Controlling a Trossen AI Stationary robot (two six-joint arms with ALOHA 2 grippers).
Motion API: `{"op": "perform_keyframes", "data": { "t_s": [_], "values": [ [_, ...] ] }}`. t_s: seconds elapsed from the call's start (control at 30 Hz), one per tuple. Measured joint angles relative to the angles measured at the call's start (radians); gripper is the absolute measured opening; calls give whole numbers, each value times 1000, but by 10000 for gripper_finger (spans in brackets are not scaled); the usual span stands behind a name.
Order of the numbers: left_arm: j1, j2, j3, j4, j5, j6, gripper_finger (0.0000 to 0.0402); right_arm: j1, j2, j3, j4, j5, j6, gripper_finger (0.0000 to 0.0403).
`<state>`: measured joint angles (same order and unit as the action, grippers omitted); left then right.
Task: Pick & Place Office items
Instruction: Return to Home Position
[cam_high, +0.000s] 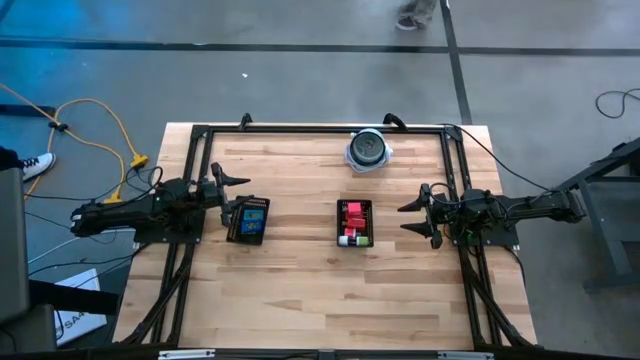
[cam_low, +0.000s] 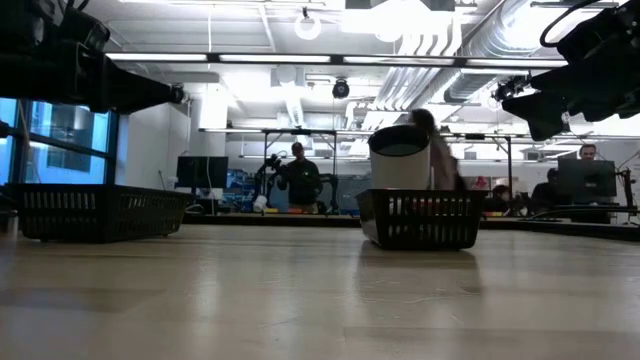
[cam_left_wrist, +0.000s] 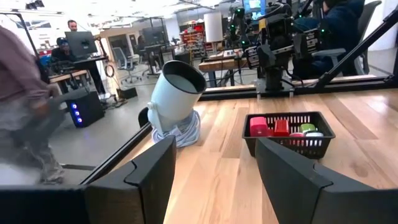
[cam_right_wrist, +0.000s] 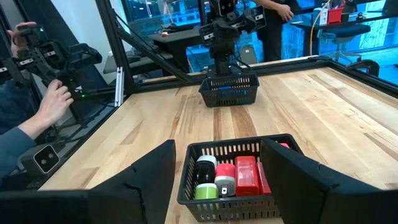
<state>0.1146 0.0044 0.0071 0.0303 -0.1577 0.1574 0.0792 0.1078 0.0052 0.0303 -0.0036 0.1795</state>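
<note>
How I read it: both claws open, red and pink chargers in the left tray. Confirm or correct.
Wrong tray: the red and pink chargers lie in the right tray, as the right wrist view shows. The left claw and right claw are open.

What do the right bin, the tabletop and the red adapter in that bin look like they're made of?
Right black bin: metal or plastic mesh, matte black; the open grid walls let the contents show through. Tabletop: wood with a light satin finish; parallel planks with visible grain. Red charger adapter: probably moulded plastic, smooth and slightly glossy, though the look alone leaves that open.
</note>
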Motion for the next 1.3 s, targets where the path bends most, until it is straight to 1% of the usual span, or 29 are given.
{"op": "perform_keyframes", "data": {
  "t_s": [0.23,0.43,1.3],
  "values": [
    [0,0,0,0,0,-1,216,0,0,0,0,0,0,223],
    [0,0,0,0,0,-41,216,0,0,0,0,0,0,223],
    [0,0,0,0,0,-45,216,0,0,0,0,0,0,223]
  ]
}}
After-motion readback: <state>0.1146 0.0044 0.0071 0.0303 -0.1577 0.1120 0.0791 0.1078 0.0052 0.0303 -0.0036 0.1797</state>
